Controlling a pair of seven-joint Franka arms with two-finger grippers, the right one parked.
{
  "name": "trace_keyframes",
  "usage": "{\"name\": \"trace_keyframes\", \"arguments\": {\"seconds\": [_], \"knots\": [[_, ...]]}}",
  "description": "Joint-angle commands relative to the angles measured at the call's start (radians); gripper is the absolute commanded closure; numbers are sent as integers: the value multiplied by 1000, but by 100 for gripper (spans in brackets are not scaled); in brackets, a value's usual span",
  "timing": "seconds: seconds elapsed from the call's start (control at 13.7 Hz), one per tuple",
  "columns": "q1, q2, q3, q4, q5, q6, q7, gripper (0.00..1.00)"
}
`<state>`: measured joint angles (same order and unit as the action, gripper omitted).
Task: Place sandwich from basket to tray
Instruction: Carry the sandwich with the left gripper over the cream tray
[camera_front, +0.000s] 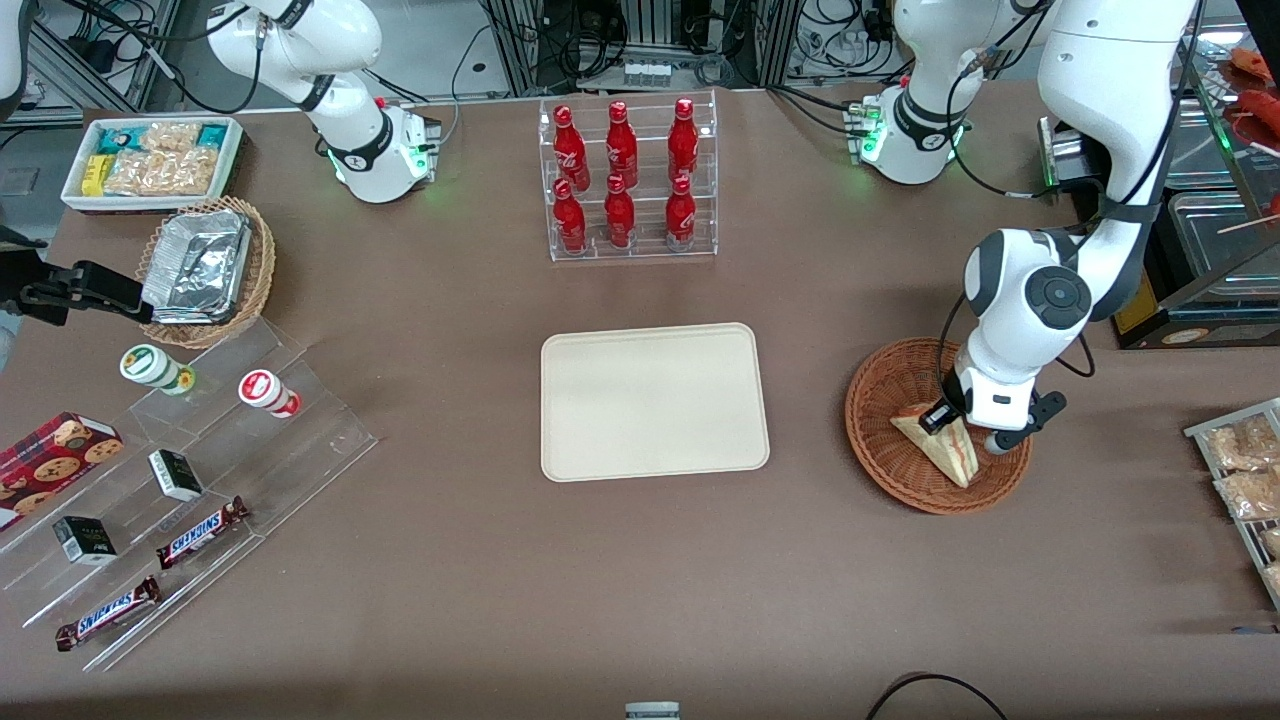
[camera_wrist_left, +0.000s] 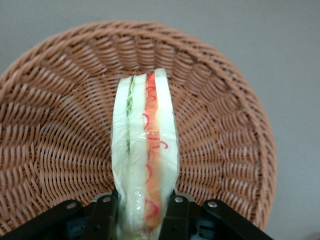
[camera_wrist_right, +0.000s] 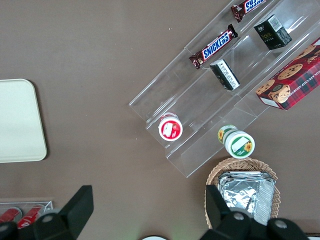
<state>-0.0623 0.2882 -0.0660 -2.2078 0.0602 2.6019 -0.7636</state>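
Note:
The sandwich (camera_front: 948, 450) is a pale bread wedge in the round reddish-brown basket (camera_front: 872, 400), toward the working arm's end of the table. My left gripper (camera_front: 950, 420) is down inside the basket, shut on the sandwich. In the left wrist view the two black fingers (camera_wrist_left: 103, 216) press on both bread sides of the sandwich (camera_wrist_left: 145, 145), whose red-orange and green filling edge faces the camera, with the basket (camera_wrist_left: 225, 140) weave below it. The cream tray (camera_front: 655, 400) lies flat and bare mid-table, beside the basket; its corner also shows in the right wrist view (camera_wrist_right: 17, 120).
A clear rack of red bottles (camera_front: 628, 180) stands farther from the front camera than the tray. Toward the parked arm's end are a tan wicker basket with foil containers (camera_front: 205, 270), a white snack bin (camera_front: 150, 160) and a stepped acrylic shelf (camera_front: 200, 470) with snacks. Snack packets (camera_front: 1245, 470) lie in a rack at the table's edge.

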Motion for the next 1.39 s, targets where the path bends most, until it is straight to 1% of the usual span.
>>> {"name": "trace_keyframes", "arguments": {"seconds": [0.0,0.15,0.22,0.29,0.37,0.44,0.59,0.88,1.02,1.1,1.17,1.32], "knots": [[-7,-58,0,118,23,-238,-8,100],[-23,-66,-14,274,27,-466,-9,100],[-60,-58,-21,349,27,-552,-17,100],[-100,-43,-21,408,26,-612,-23,100],[-147,-34,-23,445,24,-635,-10,100],[-200,-15,-23,471,20,-632,-14,100],[-308,61,-21,563,15,-635,-34,100],[-488,247,-20,753,29,-632,-164,100],[-546,316,-18,821,29,-631,-209,100],[-576,343,-20,845,45,-623,-212,100],[-608,373,-20,862,64,-609,-214,100],[-657,414,-18,869,73,-556,-215,100]]}}
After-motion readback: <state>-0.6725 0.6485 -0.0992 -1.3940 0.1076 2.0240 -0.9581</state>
